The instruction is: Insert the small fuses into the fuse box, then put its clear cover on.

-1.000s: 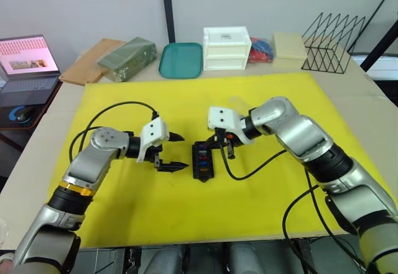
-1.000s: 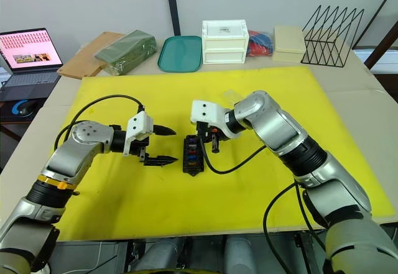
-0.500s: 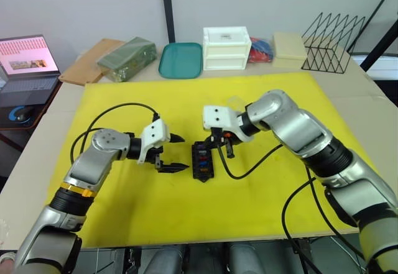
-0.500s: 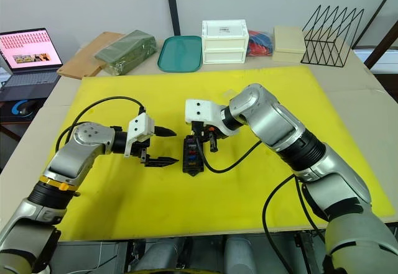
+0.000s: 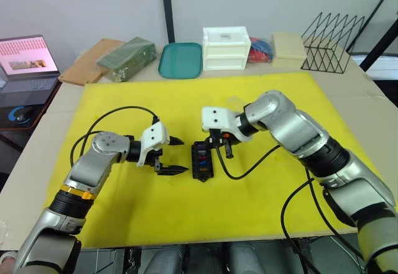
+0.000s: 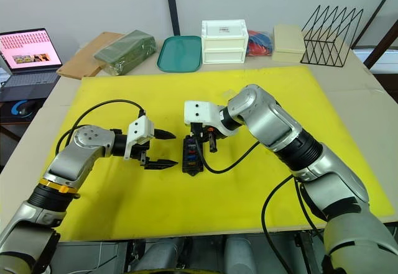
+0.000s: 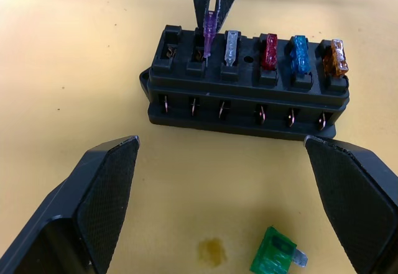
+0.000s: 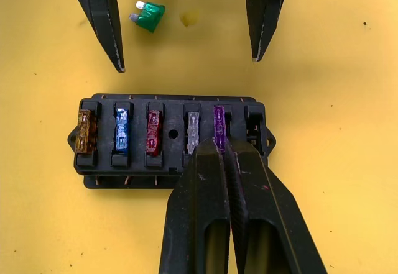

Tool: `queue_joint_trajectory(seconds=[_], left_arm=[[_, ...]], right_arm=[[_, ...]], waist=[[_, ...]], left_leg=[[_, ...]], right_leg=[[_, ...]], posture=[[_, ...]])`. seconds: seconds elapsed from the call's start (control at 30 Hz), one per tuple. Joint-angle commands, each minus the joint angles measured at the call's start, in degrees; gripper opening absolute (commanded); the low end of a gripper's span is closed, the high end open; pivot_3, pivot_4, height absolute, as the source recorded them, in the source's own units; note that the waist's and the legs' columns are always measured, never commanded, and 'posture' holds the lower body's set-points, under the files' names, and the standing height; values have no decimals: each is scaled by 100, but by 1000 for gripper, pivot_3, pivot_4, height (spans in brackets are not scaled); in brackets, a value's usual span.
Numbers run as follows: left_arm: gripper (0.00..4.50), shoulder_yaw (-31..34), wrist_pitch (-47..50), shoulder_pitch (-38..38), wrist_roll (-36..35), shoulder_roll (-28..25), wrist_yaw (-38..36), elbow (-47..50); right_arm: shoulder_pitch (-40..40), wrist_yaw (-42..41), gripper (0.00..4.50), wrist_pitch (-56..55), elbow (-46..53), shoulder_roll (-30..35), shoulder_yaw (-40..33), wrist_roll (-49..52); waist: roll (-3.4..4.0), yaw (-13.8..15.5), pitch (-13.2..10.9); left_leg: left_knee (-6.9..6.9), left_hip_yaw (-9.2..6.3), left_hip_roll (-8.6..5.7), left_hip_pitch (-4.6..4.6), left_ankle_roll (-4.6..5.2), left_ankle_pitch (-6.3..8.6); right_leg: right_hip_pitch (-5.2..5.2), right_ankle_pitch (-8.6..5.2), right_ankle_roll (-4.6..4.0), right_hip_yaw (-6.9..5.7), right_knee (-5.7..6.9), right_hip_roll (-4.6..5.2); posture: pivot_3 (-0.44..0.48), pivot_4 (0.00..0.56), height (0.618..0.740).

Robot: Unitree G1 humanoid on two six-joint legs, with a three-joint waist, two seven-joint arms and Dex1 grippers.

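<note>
Table [image 5: 43, 156] covered by yellow mat [image 5: 249, 212]. On mat: black fuse box [image 5: 202, 160], loose green fuse [image 7: 275, 258] beside it. Along the far edge: teal tray [image 5: 181, 59], white drawer box [image 5: 227, 48], wire rack [image 5: 333, 51].

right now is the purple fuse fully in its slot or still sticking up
Sticking up: the purple fuse stands taller than the seated fuses, pinched by the right claw.

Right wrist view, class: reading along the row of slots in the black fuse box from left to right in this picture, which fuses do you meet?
Amber fuse → blue fuse → red fuse → clear pale fuse → purple fuse, pinched by the right tool → one empty slot of the fuse box.
</note>
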State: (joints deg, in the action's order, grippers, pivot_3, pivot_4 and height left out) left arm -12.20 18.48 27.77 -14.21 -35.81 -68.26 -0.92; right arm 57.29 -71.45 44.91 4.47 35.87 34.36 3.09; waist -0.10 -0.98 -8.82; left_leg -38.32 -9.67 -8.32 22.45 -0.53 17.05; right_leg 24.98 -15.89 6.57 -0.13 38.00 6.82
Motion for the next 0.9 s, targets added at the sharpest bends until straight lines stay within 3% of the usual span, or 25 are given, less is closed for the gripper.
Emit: queue_joint_trajectory(seconds=[0.03, 0.9], left_arm=[[4466, 33, -64, 26, 8, -31, 4, 182], [4466, 94, -201, 57, -101, 63, -82, 171]], right_arm=[[240, -20, 0, 17, 65, -35, -227, 26], [213, -45, 0, 164, 46, -57, -110, -21]], waist=[[0, -1, 0], [0, -2, 0]], left_leg=[[0, 0, 0, 0, 0, 0], [0, 0, 0, 0, 0, 0]], right_leg=[[0, 0, 0, 0, 0, 0], [0, 0, 0, 0, 0, 0]], posture=[[0, 150, 740], [0, 150, 740]])
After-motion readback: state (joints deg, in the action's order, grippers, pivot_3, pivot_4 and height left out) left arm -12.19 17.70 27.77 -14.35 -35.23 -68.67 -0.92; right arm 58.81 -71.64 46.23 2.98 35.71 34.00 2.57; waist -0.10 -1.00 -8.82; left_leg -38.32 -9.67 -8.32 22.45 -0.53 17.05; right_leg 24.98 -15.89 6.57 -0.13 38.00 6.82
